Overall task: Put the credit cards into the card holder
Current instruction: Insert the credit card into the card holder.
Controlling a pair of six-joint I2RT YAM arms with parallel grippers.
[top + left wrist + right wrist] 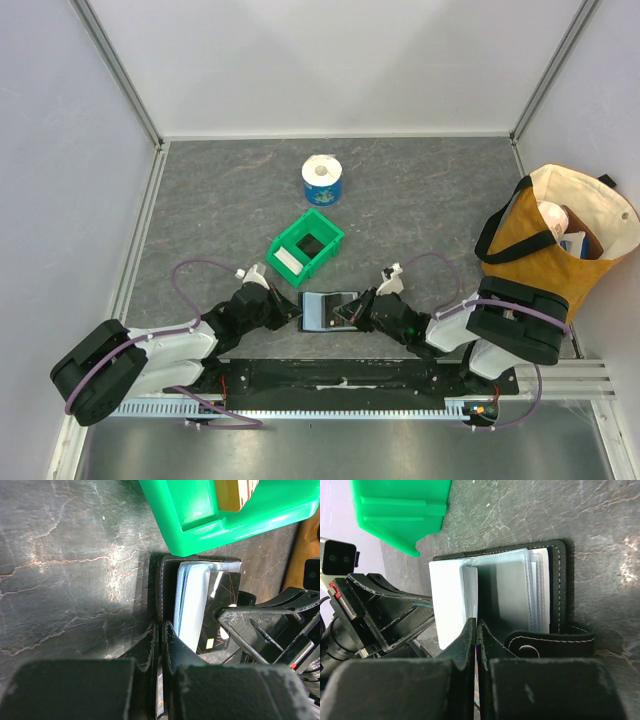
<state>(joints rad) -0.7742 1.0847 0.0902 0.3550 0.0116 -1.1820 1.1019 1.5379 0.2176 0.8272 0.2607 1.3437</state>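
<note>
The black folding leather card holder [330,308] lies open on the grey desk [220,200], just beside the green plastic bin [330,232]. A pale card [451,600] and a black card [220,605] with thin reddish lines rest inside it; their print is too blurred to read. The left fingers [147,650] and right fingers [465,640] are each pressed together at the holder; what they pinch is unclear.

Closed gripper [476,626] at open card holder [561,580]

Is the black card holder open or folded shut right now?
Open. The card holder lies spread, its clear inner pockets exposed and its snap tab unfastened.
</note>
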